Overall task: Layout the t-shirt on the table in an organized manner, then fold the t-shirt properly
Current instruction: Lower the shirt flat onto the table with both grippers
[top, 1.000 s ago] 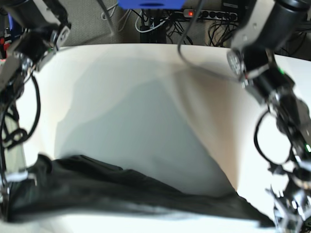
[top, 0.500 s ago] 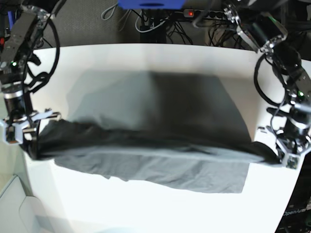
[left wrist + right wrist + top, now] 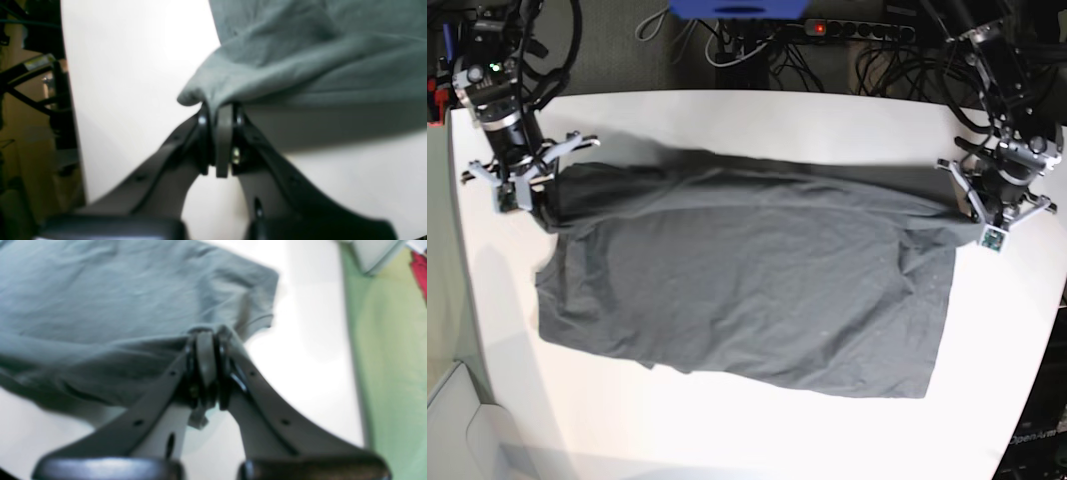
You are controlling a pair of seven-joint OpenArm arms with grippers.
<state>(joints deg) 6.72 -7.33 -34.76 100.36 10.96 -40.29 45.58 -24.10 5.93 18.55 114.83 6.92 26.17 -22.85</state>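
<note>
The dark grey t-shirt (image 3: 747, 290) lies spread wide across the white table (image 3: 727, 430), its near hem flat and its far edge pulled taut between both arms. At the right of the base view, my left gripper (image 3: 968, 207) is shut on the shirt's far corner. The left wrist view shows its jaws pressed together on a bunched fold of t-shirt (image 3: 300, 50) at the left gripper (image 3: 218, 108). At the left of the base view, my right gripper (image 3: 539, 198) is shut on the other far corner. In the right wrist view the right gripper (image 3: 206, 335) pinches the t-shirt (image 3: 100, 306) beside a sleeve.
Behind the table's far edge lie a power strip (image 3: 857, 28) with a red light, tangled cables and a blue object (image 3: 737, 8). A light grey box (image 3: 457, 430) sits on the green floor beyond the table's left edge. Bare tabletop (image 3: 757, 115) shows past the shirt.
Both grippers have carried the shirt's held edge from the near side to the far side of the table. The cloth has been drawn out and now lies spread.
</note>
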